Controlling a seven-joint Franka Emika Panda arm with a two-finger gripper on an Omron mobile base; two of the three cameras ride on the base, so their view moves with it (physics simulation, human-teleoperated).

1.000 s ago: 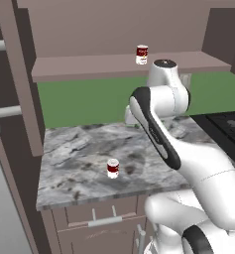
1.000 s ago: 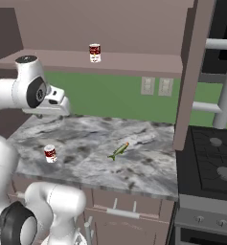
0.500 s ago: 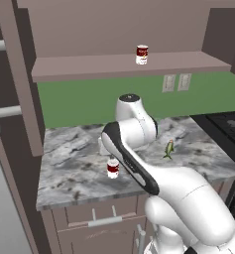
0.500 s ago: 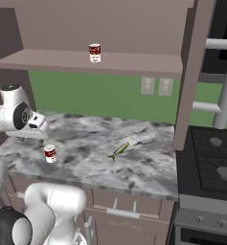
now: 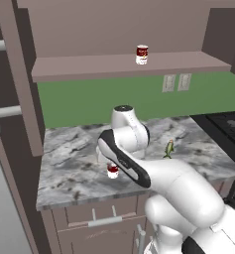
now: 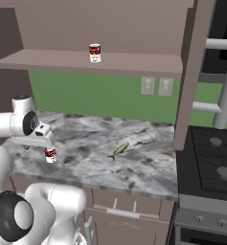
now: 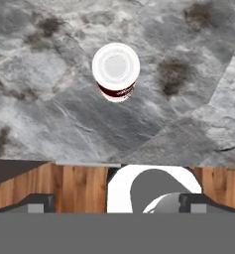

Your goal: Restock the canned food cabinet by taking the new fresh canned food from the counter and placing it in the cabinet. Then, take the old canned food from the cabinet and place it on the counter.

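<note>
We have swung down over the small red-and-white tin can (image 7: 116, 71) on the grey marbled table (image 7: 49, 124). Our jaws stand wide and empty (nothing gripped yet), so pickup comes next.

Glossy white rounded arm (image 5: 163, 178) segments, dark joint bands, black base disc.

A green wall (image 6: 91, 95) with two outlets (image 6: 155, 86), a black stove (image 6: 208, 162) and wood floor (image 7: 74, 186).
</note>
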